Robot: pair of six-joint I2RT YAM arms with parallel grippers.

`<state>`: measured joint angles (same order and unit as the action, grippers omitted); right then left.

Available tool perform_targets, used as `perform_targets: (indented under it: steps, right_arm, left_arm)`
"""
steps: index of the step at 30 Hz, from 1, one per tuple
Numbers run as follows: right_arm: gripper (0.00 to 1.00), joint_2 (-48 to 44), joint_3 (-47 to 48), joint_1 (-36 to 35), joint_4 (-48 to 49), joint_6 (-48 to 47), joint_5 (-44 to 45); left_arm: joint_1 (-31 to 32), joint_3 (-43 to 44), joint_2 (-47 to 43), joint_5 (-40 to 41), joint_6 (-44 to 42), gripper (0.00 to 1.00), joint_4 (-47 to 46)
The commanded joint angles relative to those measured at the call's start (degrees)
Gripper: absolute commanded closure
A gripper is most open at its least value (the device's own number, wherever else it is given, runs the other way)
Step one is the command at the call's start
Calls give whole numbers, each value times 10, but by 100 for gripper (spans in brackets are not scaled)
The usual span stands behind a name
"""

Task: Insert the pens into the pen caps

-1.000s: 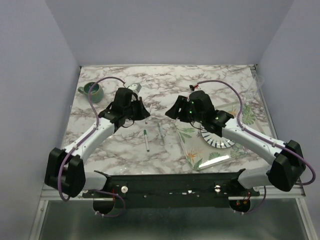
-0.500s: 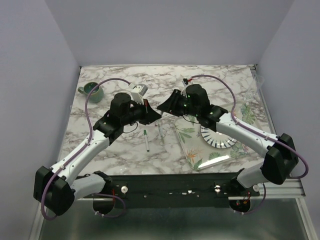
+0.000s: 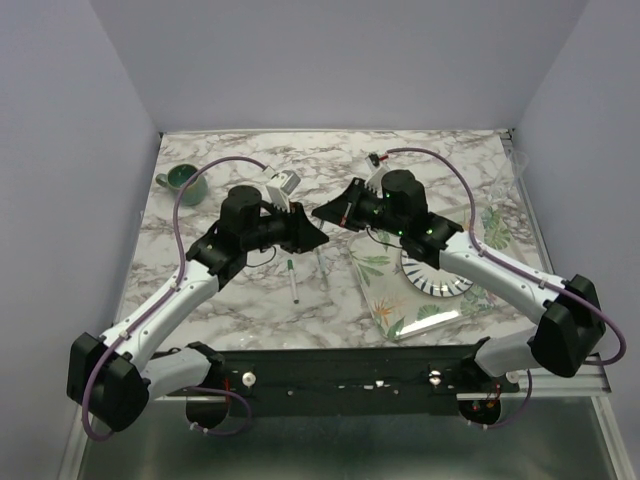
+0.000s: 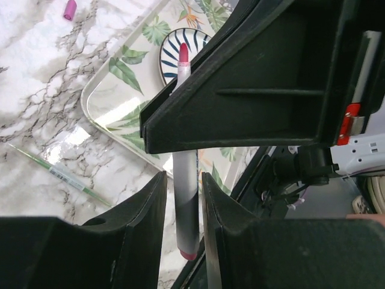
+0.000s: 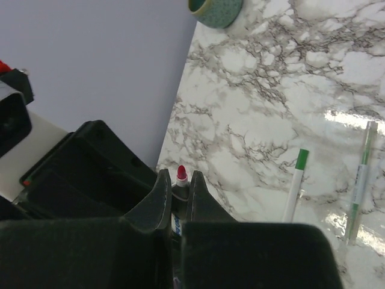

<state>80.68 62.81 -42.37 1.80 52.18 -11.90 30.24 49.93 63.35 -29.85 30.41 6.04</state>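
Since one second ago, both arms have risen further above the table and swung inward. The left gripper (image 3: 308, 230) and right gripper (image 3: 333, 212) now meet nose to nose above the middle of the marble table (image 3: 450, 170). In that time the right fingers have closed and the left fingers have eased apart.

Right gripper: fingers pinched tight on the red-tipped pen (image 4: 186, 205). In the right wrist view the red tip projects just past the fingertips.

Left gripper: jaws slightly apart. In the left wrist view they flank the same pen's barrel with a thin gap on each side, so they no longer clamp it. The pen is held clear of the table, running between both sets of fingers.

Remaining task items:
- The green-ended pen (image 3: 291, 280) lies flat on the marble, below the two grippers in the top view.
- The thin translucent pen (image 3: 321, 265) lies just to its right, apart from it and close to the tray's left edge.
- The pink pen cap (image 4: 70, 9) lies on the bare marble, outside the tray.

Other items: a leaf-print tray (image 3: 385, 310) on the right half of the table carries a striped plate (image 3: 440, 283). A green mug (image 3: 186, 180) stands at the far left corner.
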Motion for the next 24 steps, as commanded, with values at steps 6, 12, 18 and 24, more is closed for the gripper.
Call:
perform_targets:
  steps: [6,12,18,24]
  right_arm:
    - [99,-4,-1,-10,35,-26,-44]
    - [99,1,-3,-20,29,-40,-39]
    - [99,-3,-1,-21,22,-45,-37]
    - [70,0,12,-20,-9,-69,-29]
  left_arm:
    - [3,1,12,-28,-17,63,-10]
    - [2,13,12,-24,-20,63,-7]
    - [2,12,7,-28,-22,82,-5]
    - [1,12,-11,-20,-20,100,4]
